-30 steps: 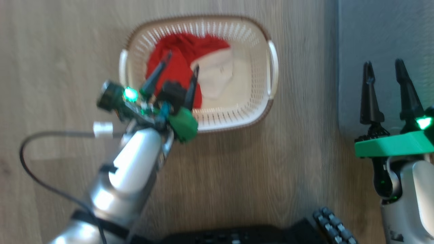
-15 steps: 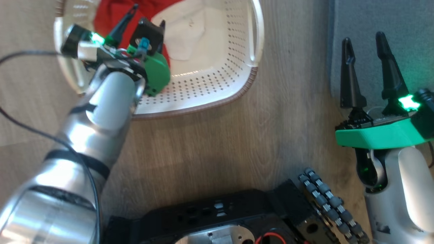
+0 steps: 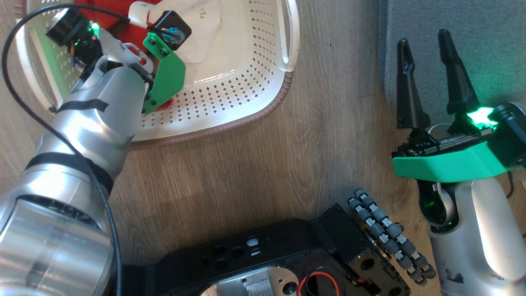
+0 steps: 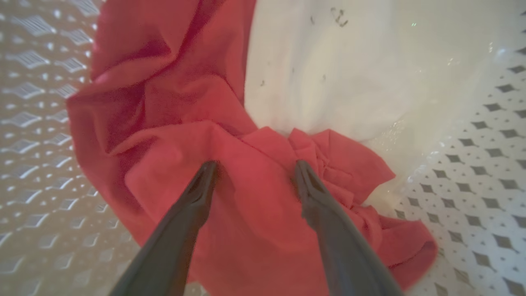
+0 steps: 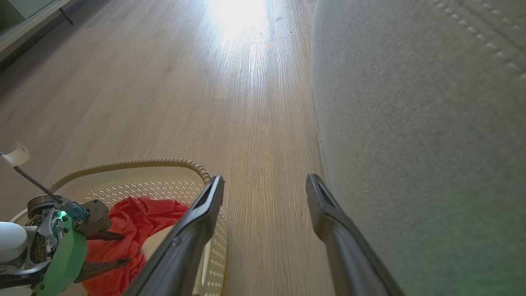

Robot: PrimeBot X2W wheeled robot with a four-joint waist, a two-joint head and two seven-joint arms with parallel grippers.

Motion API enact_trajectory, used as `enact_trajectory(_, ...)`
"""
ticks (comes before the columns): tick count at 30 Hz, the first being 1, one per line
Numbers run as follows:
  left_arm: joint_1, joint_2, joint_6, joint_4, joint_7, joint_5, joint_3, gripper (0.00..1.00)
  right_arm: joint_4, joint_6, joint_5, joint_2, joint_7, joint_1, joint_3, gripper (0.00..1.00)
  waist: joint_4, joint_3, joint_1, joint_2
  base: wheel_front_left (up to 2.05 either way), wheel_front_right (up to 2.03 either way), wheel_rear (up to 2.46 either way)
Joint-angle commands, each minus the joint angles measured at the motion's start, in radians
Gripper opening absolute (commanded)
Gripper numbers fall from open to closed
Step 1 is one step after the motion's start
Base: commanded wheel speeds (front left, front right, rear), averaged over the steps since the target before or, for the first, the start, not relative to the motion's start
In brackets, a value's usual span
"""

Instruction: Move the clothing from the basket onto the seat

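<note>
The robot's left gripper [image 4: 254, 164] is reaching down inside the small cream-white perforated plastic basket [image 3: 246, 119] with its brown woven-look rim. A second ago its two dark fingers were hanging above the basket. Now, in the left wrist view, both tips are pressing into the soft bright red fabric clothing [image 4: 172, 123]. The claw is standing wide, with a ridge of red cloth lying between the fingers, and it is not yet gripping anything. A white part [image 4: 328, 74] of the clothing is lying just beyond the red folds, on the basket's floor.

The head camera has been tipping downward over that second, so the basket is showing nearer and further toward the upper left of the head view. The basket itself does not appear to have moved on the pale wooden floor [image 3: 287, 172].

The right gripper [image 3: 423, 39] is waiting with its fingers apart and holding nothing, as it was before. Its tips are over the edge of the large grey fabric-upholstered seat [image 3: 485, 28], which is standing to the robot's right, apart from the basket.

All the clothing is lying in the basket and none is on the seat. Judging from this, the reach is done. Closing the fingers on the red fold is the step in hand, before lifting it across to the seat.
</note>
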Motion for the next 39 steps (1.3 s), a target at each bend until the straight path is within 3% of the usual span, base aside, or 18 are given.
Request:
enact_trajectory(1, 0.0, 0.026, -0.005, -0.009, 0.027, 0.008, 0.002, 1.0, -0.001, -0.001, 0.014, 0.003, -0.002, 0.053, 0.005, 1.0, -0.004, 0.001, -0.0001, 0.0001, 0.0, 0.0, 0.0)
enact_trajectory(9, -0.01, 0.051, -0.045, -0.006, 0.197, 0.021, -0.033, 1.0, -0.006, -0.001, 0.025, 0.008, -0.002, 0.075, 0.005, 1.0, -0.016, 0.006, -0.0001, 0.0001, 0.0, 0.0, 0.0)
enact_trajectory(20, 0.001, 0.059, -0.073, -0.006, 0.226, -0.019, -0.032, 1.0, -0.014, -0.001, 0.033, 0.009, -0.002, 0.092, -0.004, 1.0, -0.016, 0.018, -0.0001, 0.0001, 0.0, 0.0, 0.0)
enact_trajectory(21, 0.003, 0.06, -0.075, -0.006, 0.226, -0.025, -0.029, 0.92, -0.015, -0.001, 0.034, 0.009, -0.002, 0.093, -0.004, 1.0, -0.016, 0.019, -0.0001, 0.0001, 0.0, 0.0, 0.0)
enact_trajectory(22, 0.004, 0.06, -0.077, -0.006, 0.231, -0.031, -0.027, 0.2, -0.016, -0.001, 0.036, 0.009, -0.002, 0.093, -0.004, 1.0, -0.017, 0.019, -0.0001, 0.0001, 0.0, 0.0, 0.0)
enact_trajectory(23, 0.004, 0.059, -0.082, -0.006, 0.234, -0.034, -0.028, 0.0, -0.017, -0.001, 0.037, 0.009, -0.002, 0.092, -0.005, 1.0, -0.017, 0.02, -0.0001, 0.0001, 0.0, 0.0, 0.0)
enact_trajectory(33, 0.002, 0.064, -0.049, -0.006, 0.196, -0.064, -0.021, 0.0, -0.012, -0.001, 0.042, 0.009, -0.002, 0.061, 0.002, 1.0, -0.016, 0.019, -0.0001, 0.0001, 0.0, 0.0, 0.0)
enact_trajectory(39, 0.018, 0.069, -0.013, -0.006, 0.115, -0.105, 0.002, 0.0, 0.006, -0.001, 0.045, 0.009, -0.002, 0.015, -0.005, 1.0, -0.016, -0.027, -0.0001, 0.0001, 0.0, 0.0, 0.0)
